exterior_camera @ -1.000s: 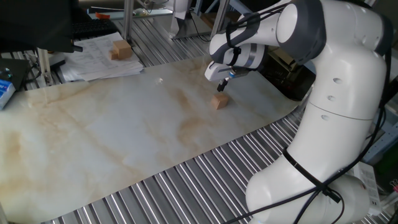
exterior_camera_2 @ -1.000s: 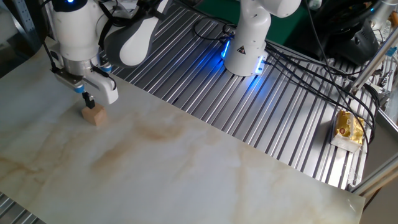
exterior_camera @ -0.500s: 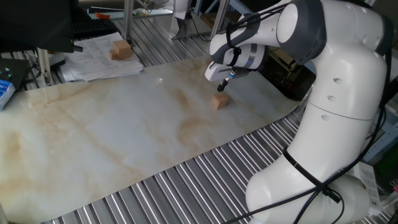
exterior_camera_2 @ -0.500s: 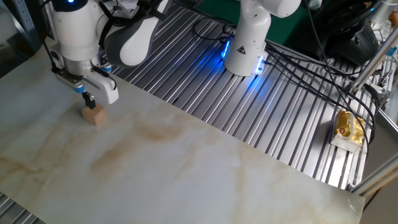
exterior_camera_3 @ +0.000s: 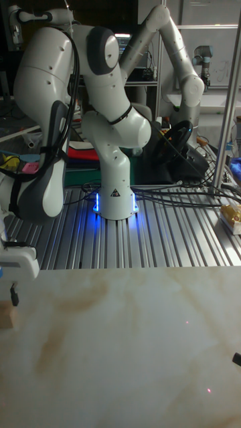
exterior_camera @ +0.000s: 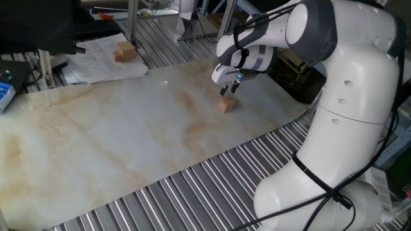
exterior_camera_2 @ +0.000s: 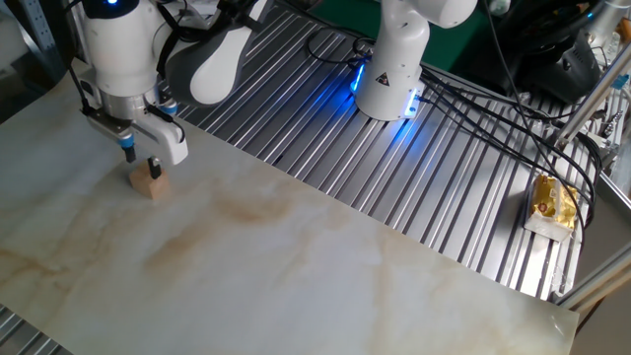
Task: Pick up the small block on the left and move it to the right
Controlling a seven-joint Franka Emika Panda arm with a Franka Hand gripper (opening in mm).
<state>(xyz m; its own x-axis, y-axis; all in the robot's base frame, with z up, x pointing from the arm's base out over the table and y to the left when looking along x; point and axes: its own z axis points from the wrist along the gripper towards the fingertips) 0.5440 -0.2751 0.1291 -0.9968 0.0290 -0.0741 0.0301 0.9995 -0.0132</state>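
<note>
In one fixed view, you see the gripper [exterior_camera: 229, 86] pointing down just above the small block [exterior_camera: 226, 104], which sits on the marbled table [exterior_camera: 115, 141] near its far right part. The jaws are parted, with a finger to each side above the block and nothing held. A larger block [exterior_camera: 124, 51] rests on papers [exterior_camera: 103, 61] at the far left, well apart.

In the other fixed view, you see the small block [exterior_camera_2: 148, 181] on the table [exterior_camera_2: 296, 266] in the left part of the picture. The gripper [exterior_camera_2: 141, 161] hangs over it, jaws released, one fingertip [exterior_camera_2: 155, 170] down beside the block's top.

In the tall fixed view, you see only part of the block [exterior_camera_3: 6, 314] at the left edge, with one finger [exterior_camera_3: 14, 294] just above it.
</note>
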